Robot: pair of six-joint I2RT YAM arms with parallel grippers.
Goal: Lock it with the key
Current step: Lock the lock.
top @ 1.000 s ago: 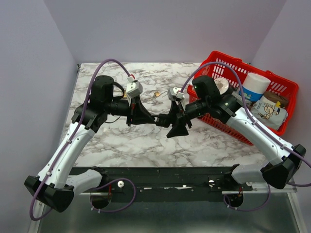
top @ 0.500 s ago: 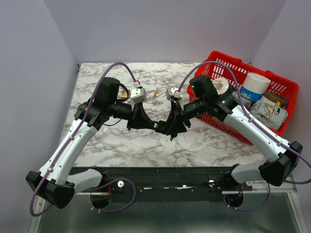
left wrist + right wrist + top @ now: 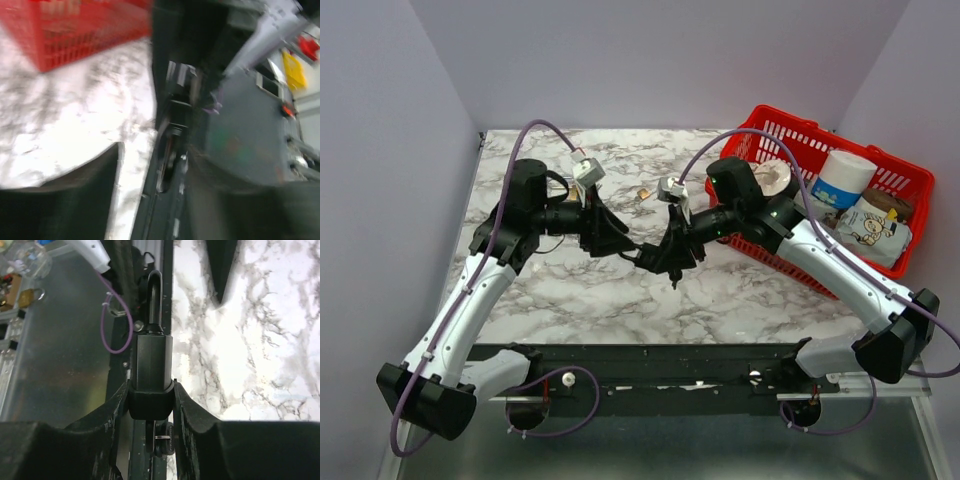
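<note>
A black padlock sits clamped between the fingers of my right gripper, its shackle pointing away from the wrist. The key with its small ring sticks out of the lock's underside, deep between the fingers. From above, the right gripper holds the lock over the middle of the marble table. My left gripper is just left of it, jaws apart. The left wrist view is blurred; that gripper has nothing between its dark fingers.
A red basket stands at the back right, holding a white roll and a printed bag. A small brown item lies on the marble table behind the grippers. The black rail runs along the near edge.
The left gripper, shut a second ago, has opened and drawn back slightly left. The right gripper has closed in on the padlock and shifted a little.
</note>
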